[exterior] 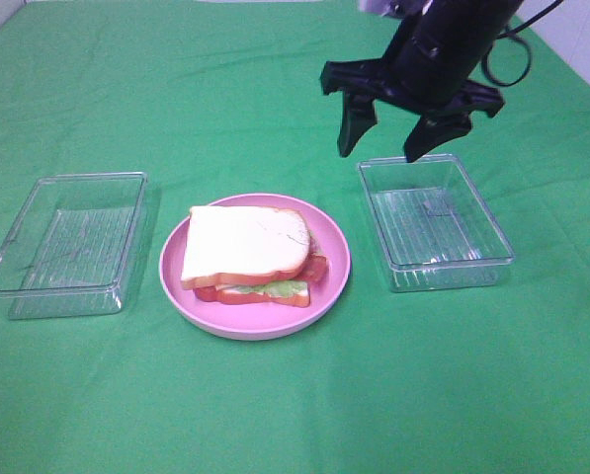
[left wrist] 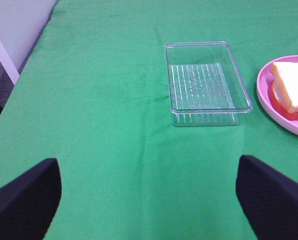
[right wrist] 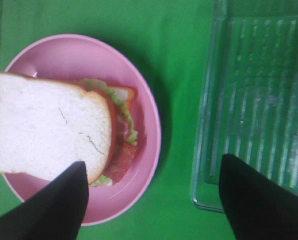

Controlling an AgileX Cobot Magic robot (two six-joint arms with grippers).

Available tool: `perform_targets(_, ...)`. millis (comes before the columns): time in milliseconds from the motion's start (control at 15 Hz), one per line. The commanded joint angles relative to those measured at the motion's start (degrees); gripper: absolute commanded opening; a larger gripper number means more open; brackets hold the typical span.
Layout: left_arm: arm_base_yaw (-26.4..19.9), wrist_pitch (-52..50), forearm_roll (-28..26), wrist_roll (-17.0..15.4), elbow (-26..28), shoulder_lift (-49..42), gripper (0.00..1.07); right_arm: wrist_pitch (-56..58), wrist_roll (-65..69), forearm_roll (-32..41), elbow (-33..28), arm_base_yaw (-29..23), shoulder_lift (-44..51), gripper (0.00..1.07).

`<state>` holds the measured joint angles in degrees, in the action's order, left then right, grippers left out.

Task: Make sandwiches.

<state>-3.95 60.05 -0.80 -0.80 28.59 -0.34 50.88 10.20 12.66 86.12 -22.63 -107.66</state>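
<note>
A sandwich (exterior: 247, 253) lies flat on a pink plate (exterior: 326, 293) between two clear trays (exterior: 65, 244), its long axis running left to right, lettuce and bacon poking out toward the front. The right gripper (exterior: 385, 148) hangs above the right tray (exterior: 435, 222), jaws spread, empty. The left gripper (left wrist: 149, 200) is also spread wide, holding nothing.

A desk covered in a bright green cloth (exterior: 275, 415) fills the overhead view. At its middle sits a round pink plastic plate (exterior: 326, 288) with a raised rim. Just to the plate's left lies a clear rectangular plastic tray (exterior: 65, 244) with a ribbed floor and upright walls. A second clear rectangular plastic tray (exterior: 433, 221), also ribbed, lies just beside the plate on its right. A strip of pale wall (left wrist: 16, 22) borders the cloth's edge.
</note>
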Motion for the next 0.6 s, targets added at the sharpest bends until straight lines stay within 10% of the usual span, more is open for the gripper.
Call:
perform_targets(67, 0.1, -0.3, -0.2, -0.2, -0.1, -1.2, 0.88, 2.1, 0.1, -1.9, 0.3, 7.0, 4.0, 0.71)
perform_targets(267, 0.1, -0.3, -0.2, -0.2, -0.1, -1.2, 0.88, 6.0, -3.7, -5.0, 0.3, 19.3, 5.1, 0.71)
perform_targets(600, 0.1, -0.3, -0.2, -0.2, -0.1, -1.2, 0.88, 10.5, -5.3, -12.3, 0.3, 24.8, 5.2, 0.71)
